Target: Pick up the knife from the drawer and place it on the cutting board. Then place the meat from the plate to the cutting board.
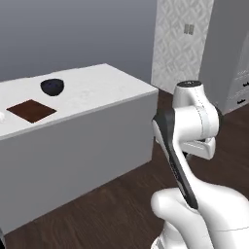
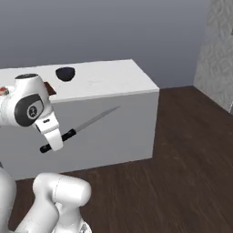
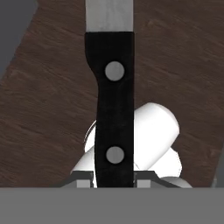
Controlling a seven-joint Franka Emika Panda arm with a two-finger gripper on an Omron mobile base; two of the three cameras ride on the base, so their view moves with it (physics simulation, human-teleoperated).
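I've got the pincer point(image 2: 55, 140) clenched on the knife point(image 2: 86, 124) by its black handle — blade angled up toward the white table point(image 2: 109, 86), held in mid-air in front of it. On the table, the cutting board point(image 1: 31, 110) lies just beside the dark bowl point(image 1: 52, 86).

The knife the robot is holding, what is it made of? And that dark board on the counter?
The knife looks like a dull grey steel blade on a smooth black handle, maybe plastic, with two round metal rivets. The cutting board looks like dark reddish-brown wood, matte, though its grain is too faint to tell.
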